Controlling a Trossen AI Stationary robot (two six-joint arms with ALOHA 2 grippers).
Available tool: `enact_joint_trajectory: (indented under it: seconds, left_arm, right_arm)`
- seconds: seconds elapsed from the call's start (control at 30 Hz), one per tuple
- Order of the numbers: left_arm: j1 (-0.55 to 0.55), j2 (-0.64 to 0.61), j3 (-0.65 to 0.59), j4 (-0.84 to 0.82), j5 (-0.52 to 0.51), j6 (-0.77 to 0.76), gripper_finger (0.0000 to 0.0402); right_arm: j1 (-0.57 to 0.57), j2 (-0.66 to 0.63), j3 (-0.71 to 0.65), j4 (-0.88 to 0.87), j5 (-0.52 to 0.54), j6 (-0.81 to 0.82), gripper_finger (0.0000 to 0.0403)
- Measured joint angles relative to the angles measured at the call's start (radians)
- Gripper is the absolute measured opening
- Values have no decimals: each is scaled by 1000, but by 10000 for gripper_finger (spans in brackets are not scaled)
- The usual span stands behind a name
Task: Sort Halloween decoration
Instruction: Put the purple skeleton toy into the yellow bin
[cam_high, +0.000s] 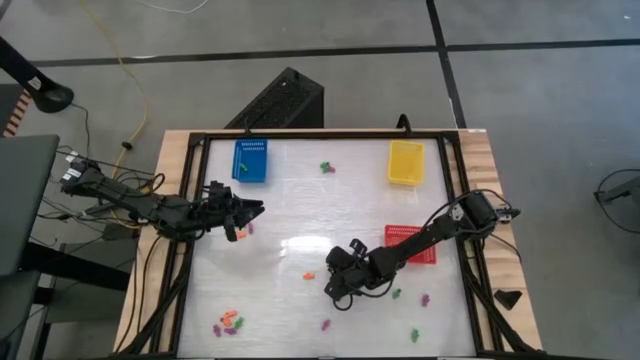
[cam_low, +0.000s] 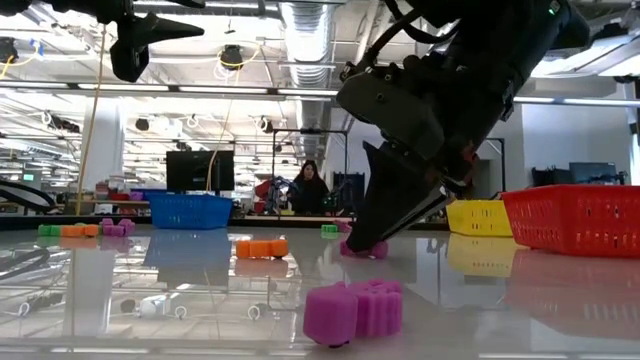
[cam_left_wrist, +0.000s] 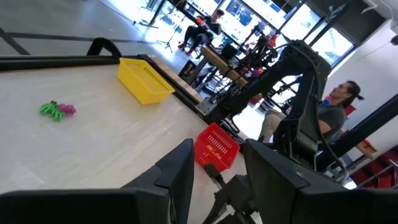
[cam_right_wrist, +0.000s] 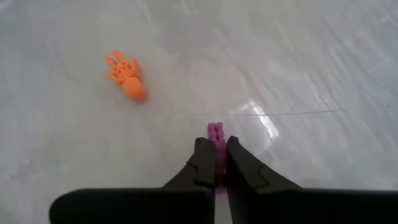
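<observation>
Purple piece (cam_right_wrist: 216, 132) pinched in right claw (cam_right_wrist: 217, 163), red basket (cam_high: 411, 243) nearby

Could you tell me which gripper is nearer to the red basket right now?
Right. The right gripper is down on the table just beside the red basket; the left gripper hovers across the table.

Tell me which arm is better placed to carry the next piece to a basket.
The right. The right gripper is down at the table, fingers closed around a purple piece. The left gripper hangs empty and open above the table, near the blue basket.
</observation>
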Motion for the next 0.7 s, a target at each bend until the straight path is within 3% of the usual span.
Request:
enact_joint_trajectory:
  seconds: [0.2, 0.53, 0.7]
  left_arm:
    - [0, 0, 0, 1, -1, -1, 130]
    - [0, 0, 0, 25, -19, 37, 130]
    - [0, 0, 0, 86, -25, 87, 130]
  right_arm:
    - [14, -67, -2, 75, 43, -16, 18]
    - [51, -246, -4, 85, 168, -41, 18]
    - [20, -283, 1, 278, 162, -165, 18]
